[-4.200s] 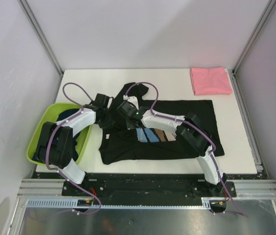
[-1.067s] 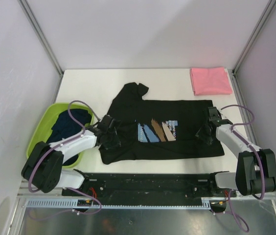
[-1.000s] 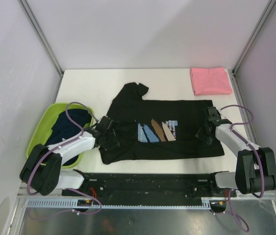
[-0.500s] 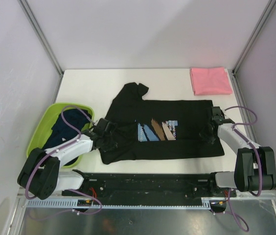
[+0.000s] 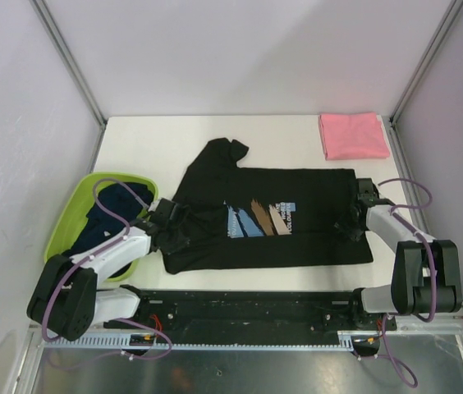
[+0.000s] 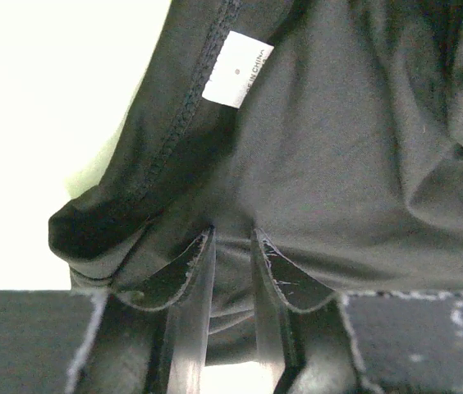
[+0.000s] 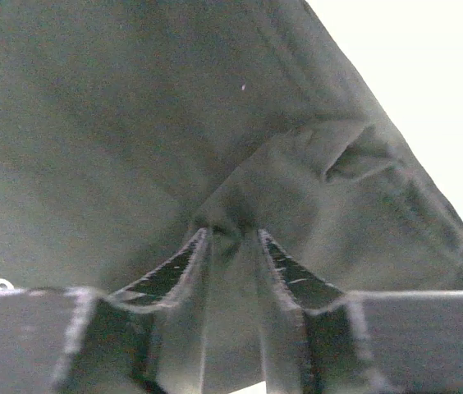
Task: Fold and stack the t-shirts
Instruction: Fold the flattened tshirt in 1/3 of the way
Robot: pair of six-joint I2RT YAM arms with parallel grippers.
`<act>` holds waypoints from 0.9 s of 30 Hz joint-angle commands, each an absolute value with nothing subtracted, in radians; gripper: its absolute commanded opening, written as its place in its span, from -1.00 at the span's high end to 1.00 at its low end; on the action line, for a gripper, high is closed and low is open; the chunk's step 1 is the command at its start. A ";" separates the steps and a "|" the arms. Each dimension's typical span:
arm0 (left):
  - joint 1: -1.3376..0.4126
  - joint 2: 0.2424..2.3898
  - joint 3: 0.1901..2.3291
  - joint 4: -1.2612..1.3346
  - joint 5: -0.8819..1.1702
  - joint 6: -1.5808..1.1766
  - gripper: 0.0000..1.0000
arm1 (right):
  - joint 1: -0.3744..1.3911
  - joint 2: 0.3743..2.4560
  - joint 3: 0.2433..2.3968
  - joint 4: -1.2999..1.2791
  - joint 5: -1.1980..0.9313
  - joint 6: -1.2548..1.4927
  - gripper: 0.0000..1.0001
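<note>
The black t-shirt (image 5: 268, 222) lies spread across the middle of the top view, print up. Its collar end is at the left, its hem at the right, and one sleeve pokes toward the upper left. The left gripper (image 5: 168, 232) is slightly open over the black cloth at the collar end, just below the white neck label (image 6: 237, 69). The right gripper (image 5: 353, 223) sits at the hem edge with a pucker of fabric beneath its fingers, which are slightly open too, not pinching it.

A thin bite is the main risk. If the right side catches just a single layer or the bare hem, the cloth could slip free once the arms lift, and the shirt would sag lopsided.

The cloth under the left gripper looks bunched rather than flat, and a fold begun from a wad tends to keep its creases. The near left edge is already rumpled.

The loose sleeve could also drag and tuck under, making a crooked packet.

The lime-green basin (image 5: 63, 230) holding dark navy shirts (image 5: 112, 209) sits close beside the left arm at the lower left. A wide swing might nudge it or snag its cloth.

The folded pink t-shirt (image 5: 352, 135) rests in the upper right corner of the table (image 5: 158, 135), well apart — a careless carry could disturb it when stacking.
</note>
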State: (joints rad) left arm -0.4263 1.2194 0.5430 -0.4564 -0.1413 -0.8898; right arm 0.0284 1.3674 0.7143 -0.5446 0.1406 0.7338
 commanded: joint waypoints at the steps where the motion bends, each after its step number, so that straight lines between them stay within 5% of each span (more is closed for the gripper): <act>1: -0.407 1.208 0.532 -0.537 -0.236 -0.851 0.39 | -0.005 1.320 0.738 -0.547 0.155 0.702 0.28; 27: -0.362 1.200 0.562 -0.556 -0.208 -0.788 0.31 | -0.220 1.360 0.770 -0.500 0.141 0.619 0.52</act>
